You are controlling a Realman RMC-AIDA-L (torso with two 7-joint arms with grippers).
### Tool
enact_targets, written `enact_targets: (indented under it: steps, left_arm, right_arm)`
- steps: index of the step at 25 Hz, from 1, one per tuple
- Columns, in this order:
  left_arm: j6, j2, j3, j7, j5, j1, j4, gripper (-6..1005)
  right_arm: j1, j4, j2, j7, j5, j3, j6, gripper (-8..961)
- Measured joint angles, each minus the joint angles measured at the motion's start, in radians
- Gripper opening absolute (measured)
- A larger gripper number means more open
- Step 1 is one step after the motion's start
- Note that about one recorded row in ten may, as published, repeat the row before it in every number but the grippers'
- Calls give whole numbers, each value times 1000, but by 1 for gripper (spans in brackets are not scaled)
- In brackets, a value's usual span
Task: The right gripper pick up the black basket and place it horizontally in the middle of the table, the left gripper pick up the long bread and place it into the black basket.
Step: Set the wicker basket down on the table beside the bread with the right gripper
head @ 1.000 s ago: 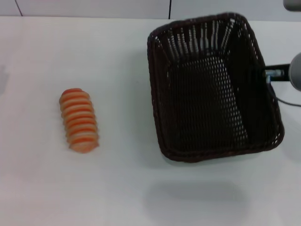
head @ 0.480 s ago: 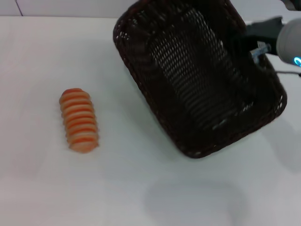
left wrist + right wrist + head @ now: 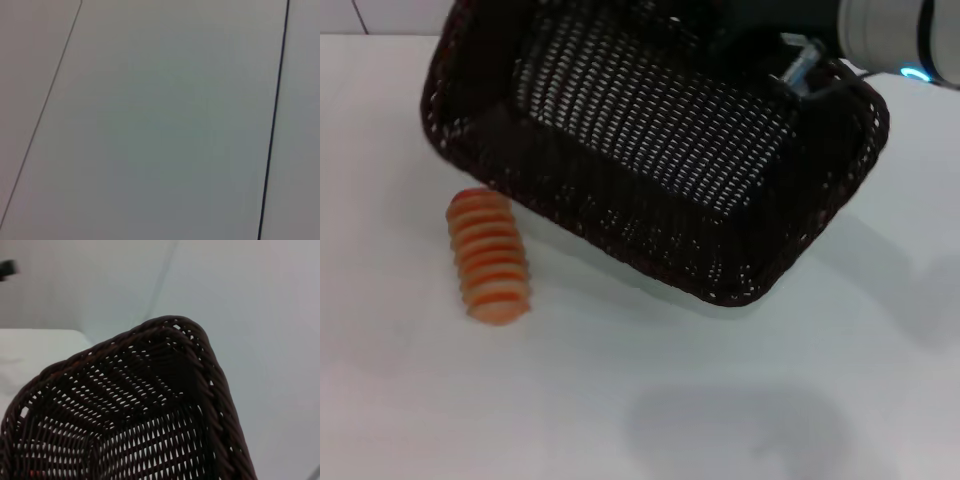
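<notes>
Basket: your black basket (image 3: 650,160) fills the upper middle of the head view, lifted and tilted, its long axis slanting from upper left down to lower right, not yet level.
Right claw: the right gripper (image 3: 800,65) sits at the basket's far rim, upper right of the frame; going by the lifted basket I judge it clamped on the rim, though the fingers themselves are hidden behind the weave.
Bread: the long bread (image 3: 487,255) lies at the left of the frame, long axis running almost straight up and down the picture, its top end just beside the basket's lower left corner.
Key relation: watch that corner. As you set the basket flat, it hangs right by the bread's upper end and could land on it or nudge it.
Left claw: out of sight; its wrist camera shows only pale blank surface, so you can't tell its state.
Table: the table (image 3: 650,400) is white and smooth, with open room toward the bottom of the frame below the basket.
Room: a pale wall behind.
</notes>
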Motion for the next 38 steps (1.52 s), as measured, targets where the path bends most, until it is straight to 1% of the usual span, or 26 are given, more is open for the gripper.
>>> enact_targets:
  steps: [1, 2, 3, 4, 5, 6, 7, 8, 9, 11, 12, 13, 14, 16, 18, 19, 21, 22, 23, 27, 28, 30, 31, 37, 38]
  left_arm:
    - [-26, -3, -5, 0, 0, 5, -21, 858]
    - [-26, -3, -5, 0, 0, 5, -21, 858]
    - [-44, -6, -13, 0, 0, 5, -28, 858]
    - [-44, -6, -13, 0, 0, 5, -28, 858]
    - [-53, -7, -21, 0, 0, 3, -29, 858]
    - [-63, -8, -32, 0, 0, 0, -29, 858]
    - [-73, -10, -42, 0, 0, -3, -29, 858]
    - [-77, -11, -47, 0, 0, -5, -29, 858]
    - [-81, -13, -54, 0, 0, -9, -29, 858]
    - [-85, -17, -66, 4, -1, -17, -29, 858]
    - [-86, -18, -70, 6, -1, -20, -29, 858]
    - [-90, -20, -74, 10, -1, -25, -30, 858]
    - [-90, -20, -74, 10, -1, -25, -30, 858]
    - [-100, -21, -83, 12, -1, -37, -30, 858]
    - [-107, -22, -91, 12, -1, -45, -30, 858]
    - [-107, -22, -91, 12, -1, -45, -30, 858]
    - [-111, -22, -95, 12, -1, -55, -29, 858]
    - [-111, -22, -95, 12, -1, -55, -29, 858]
    - [-111, -22, -96, 12, -1, -57, -29, 858]
    - [-112, -23, -116, 12, 0, -65, -28, 858]
    - [-112, -25, -130, 12, -1, -73, -23, 858]
    - [-112, -25, -132, 12, -1, -75, -23, 858]
    - [-112, -25, -134, 12, 0, -78, -22, 858]
    - [-113, -25, -137, 13, 0, -84, -21, 857]
    - [-113, -26, -138, 13, 0, -85, -21, 857]
  right_arm:
    - [40, 2, 0, -56, 50, 26, 46, 145]
    - [40, 2, 0, -56, 50, 26, 46, 145]
    - [71, -2, 0, -109, 103, 55, 96, 145]
    - [71, -2, 0, -109, 103, 55, 96, 145]
    - [87, -6, 0, -130, 130, 71, 122, 145]
    - [126, -9, 0, -178, 203, 115, 195, 145]
    - [126, -9, 0, -178, 203, 115, 195, 145]
    - [161, -8, 0, -196, 246, 154, 254, 145]
    - [161, -8, 0, -196, 246, 154, 254, 145]
    - [214, -9, 0, -199, 270, 199, 341, 145]
    - [214, -9, 0, -199, 270, 199, 341, 145]
    - [237, -20, 0, -200, 278, 211, 393, 145]
    - [237, -20, 0, -200, 278, 211, 393, 145]
    - [270, -24, -1, -193, 302, 228, 473, 145]
    - [295, -8, -1, -187, 339, 253, 526, 145]
    - [295, -8, -1, -187, 339, 253, 526, 145]
    - [326, 16, -1, -168, 378, 283, 596, 145]
    - [326, 16, -1, -168, 378, 283, 596, 144]
    - [339, 23, -2, -154, 382, 293, 634, 144]
    - [350, 39, -4, -152, 383, 292, 679, 144]
    - [363, 61, -5, -154, 381, 288, 711, 144]
    - [370, 74, -5, -156, 380, 288, 725, 144]
    - [389, 98, -7, -158, 377, 292, 756, 144]
    - [416, 133, -17, -160, 372, 287, 785, 144]
    - [429, 158, -20, -160, 365, 283, 787, 144]
